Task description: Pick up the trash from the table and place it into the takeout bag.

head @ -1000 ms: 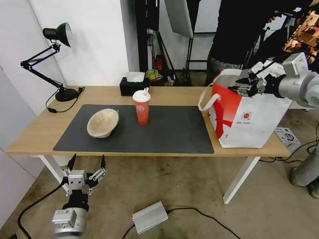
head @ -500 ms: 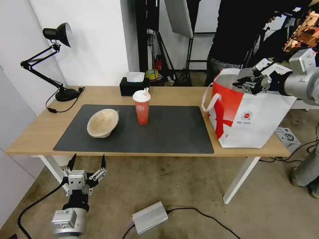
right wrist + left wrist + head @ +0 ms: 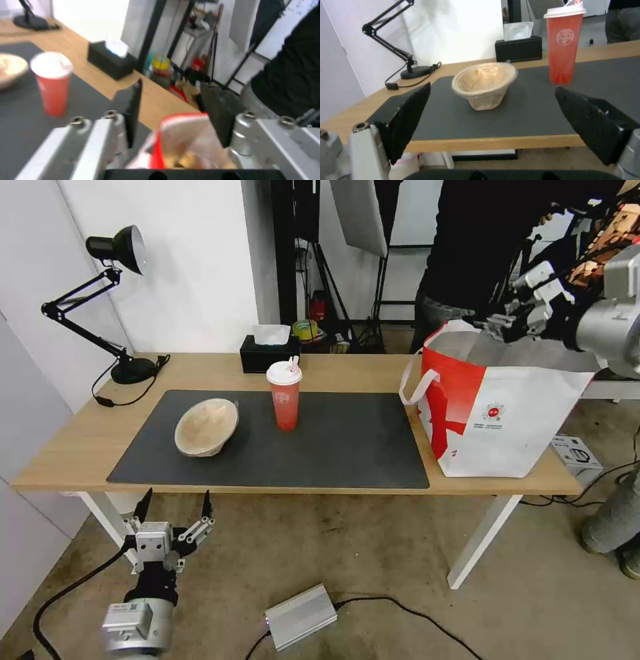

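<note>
On the table (image 3: 353,372), a tan paper-pulp bowl (image 3: 207,427) lies tilted on the dark mat (image 3: 347,443), with a red drink cup (image 3: 285,397) upright just right of it. The takeout bag (image 3: 497,410) stands open at the table's right end. My right gripper (image 3: 499,321) hovers open just above the bag's mouth, holding nothing; its wrist view looks past the fingers (image 3: 133,110) onto the bag's red rim (image 3: 180,122) and the cup (image 3: 53,82). My left gripper (image 3: 175,508) is open, low in front of the table's left part, facing the bowl (image 3: 485,83) and cup (image 3: 565,50).
A black desk lamp (image 3: 117,247) and black tissue box (image 3: 269,355) sit along the table's back edge. A person in dark clothes (image 3: 480,247) stands behind the bag. On the floor lie a silver box (image 3: 300,617), cables and a small white box (image 3: 577,452).
My right gripper has risen out of the bag's mouth and moved back to the right. The bag has settled a little. The left arm, bowl and cup have not moved.
</note>
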